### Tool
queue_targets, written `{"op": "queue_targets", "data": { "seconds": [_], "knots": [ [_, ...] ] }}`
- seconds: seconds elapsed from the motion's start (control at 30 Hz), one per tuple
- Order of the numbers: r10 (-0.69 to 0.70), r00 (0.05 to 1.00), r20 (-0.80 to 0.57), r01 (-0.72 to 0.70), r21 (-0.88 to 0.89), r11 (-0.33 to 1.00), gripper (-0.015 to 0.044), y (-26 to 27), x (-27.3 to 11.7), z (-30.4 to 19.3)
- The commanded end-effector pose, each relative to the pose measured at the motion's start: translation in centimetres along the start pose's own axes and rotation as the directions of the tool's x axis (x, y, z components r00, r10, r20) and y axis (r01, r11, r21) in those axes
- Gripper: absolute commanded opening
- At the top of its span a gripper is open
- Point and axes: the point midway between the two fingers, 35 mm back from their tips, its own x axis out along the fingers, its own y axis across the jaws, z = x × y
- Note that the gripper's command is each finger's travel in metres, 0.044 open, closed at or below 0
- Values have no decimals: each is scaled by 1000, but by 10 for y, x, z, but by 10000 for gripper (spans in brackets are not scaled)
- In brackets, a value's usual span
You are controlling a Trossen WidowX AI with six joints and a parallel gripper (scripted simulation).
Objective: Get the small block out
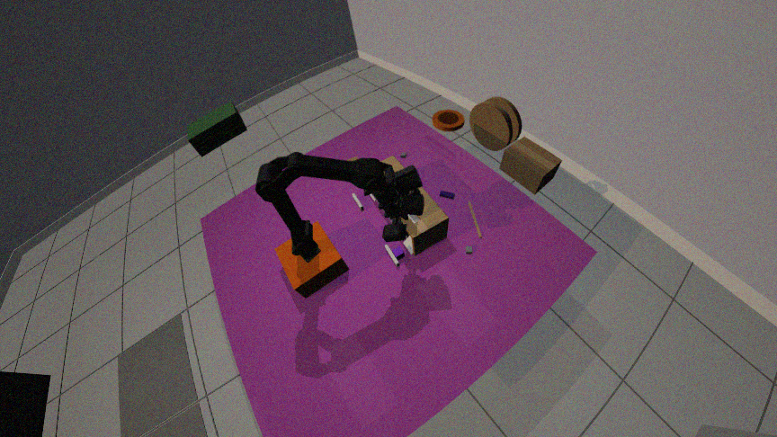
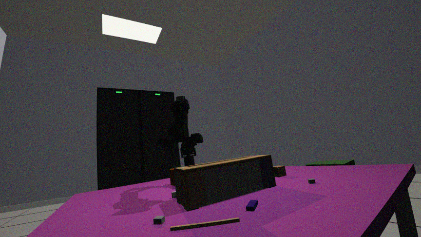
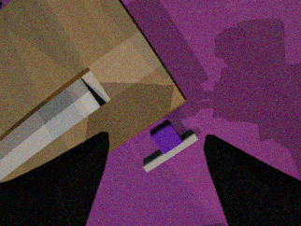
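A small purple block lies on the table outside the wooden box, close to the box's front near one end corner. It is beside a short white bar on the side towards the box. My gripper is open, pointing down above the block. In the wrist view the block shows between the fingertips, nearer the middle than either finger, with nothing held. In the exterior view the box hides the block. The box stands upright.
A second white bar lies along the box's front side. Behind the box are a dark blue block, a thin wooden stick and small grey cubes. The orange arm base stands in front.
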Motion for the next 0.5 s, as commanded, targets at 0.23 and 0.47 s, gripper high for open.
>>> {"op": "queue_targets", "data": {
  "seconds": [0.23, 0.47],
  "knots": [
    [148, 989, 26, -65, 962, 265, 285, -15, -5, -18],
    [181, 983, 40, -22, 995, -102, 285, -18, -6, -21]
  ]
}}
